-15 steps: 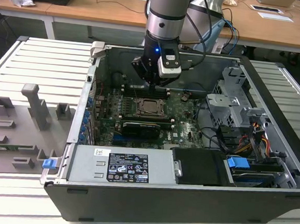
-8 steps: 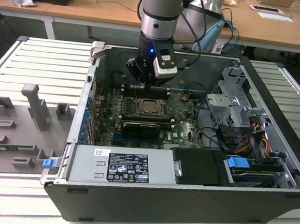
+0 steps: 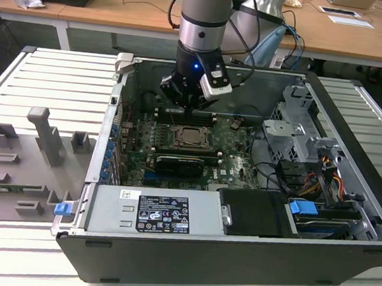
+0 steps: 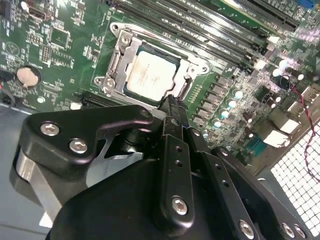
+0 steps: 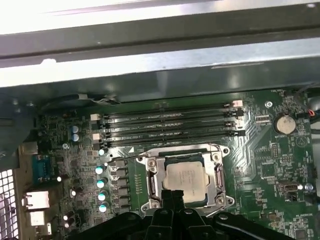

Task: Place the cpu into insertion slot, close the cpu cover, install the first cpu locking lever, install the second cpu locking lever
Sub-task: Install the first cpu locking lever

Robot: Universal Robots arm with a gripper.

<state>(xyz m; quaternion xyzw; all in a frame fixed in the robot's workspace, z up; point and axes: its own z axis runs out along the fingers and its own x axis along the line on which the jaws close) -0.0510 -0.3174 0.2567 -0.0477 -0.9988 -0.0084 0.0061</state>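
The cpu (image 3: 191, 136) lies flat in the insertion slot (image 3: 177, 144) on the green motherboard (image 3: 232, 161), silvery top up. Both wrist views show the cpu (image 4: 150, 74) (image 5: 185, 177) seated, with the cpu cover (image 4: 117, 59) (image 5: 155, 176) lying as a metal frame around it. A thin lever rod (image 5: 176, 148) runs along the socket's edge on the memory-slot side. My gripper (image 3: 188, 107) (image 4: 172, 103) (image 5: 173, 196) hangs just above the socket's edge, shut with nothing between its fingers.
Long black memory slots (image 5: 167, 125) lie beside the socket, close to the case wall (image 5: 160, 75). In the exterior view a power supply (image 3: 159, 212) sits in front, and a drive cage (image 3: 291, 134) with cables on the right. A grey fixture plate (image 3: 24, 163) lies outside the case, on the left.
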